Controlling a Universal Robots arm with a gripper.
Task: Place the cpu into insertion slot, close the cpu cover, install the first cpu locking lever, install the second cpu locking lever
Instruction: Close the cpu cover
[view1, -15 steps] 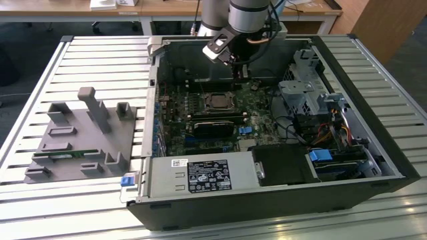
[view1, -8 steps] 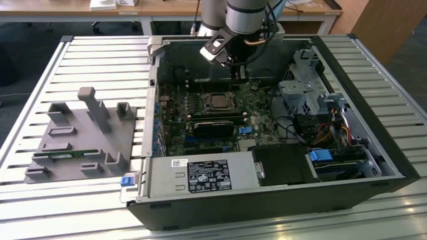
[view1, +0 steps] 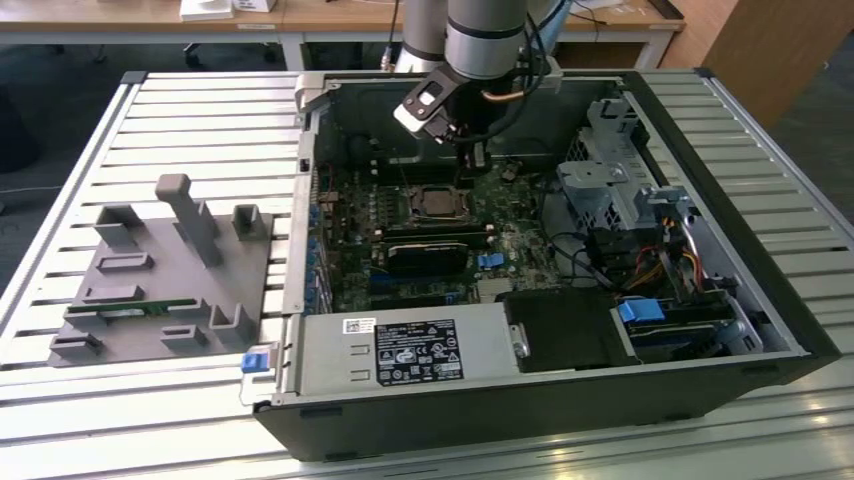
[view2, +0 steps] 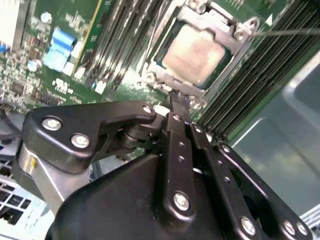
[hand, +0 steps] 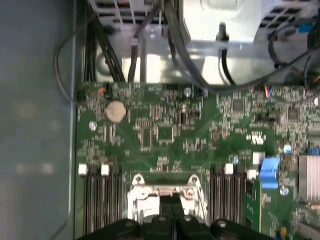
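Observation:
The cpu (view2: 194, 54), a dull silver square, lies in the insertion slot on the green motherboard (hand: 165, 132); in the exterior view the cpu (view1: 434, 204) sits mid-board. The silvery cpu cover (view2: 235, 31) lies flat around it, hiding most of the slot. A thin locking lever rod (view2: 287, 32) runs out from one socket corner. My gripper (view2: 178, 102) is shut with nothing between its fingers, its tips at the cover's edge. In the first wrist view the gripper (hand: 171, 201) sits over the cover frame (hand: 137, 192). In the exterior view the gripper (view1: 471, 172) hangs just behind the socket.
The open computer case (view1: 747, 300) walls in the board. Memory slots (view2: 250, 75) flank the socket. Cables (hand: 175, 45) and a drive cage (view1: 601, 185) stand on the exterior view's right, and a power supply (view1: 400, 350) sits at the front. A grey fixture (view1: 160, 280) stands on the slatted table.

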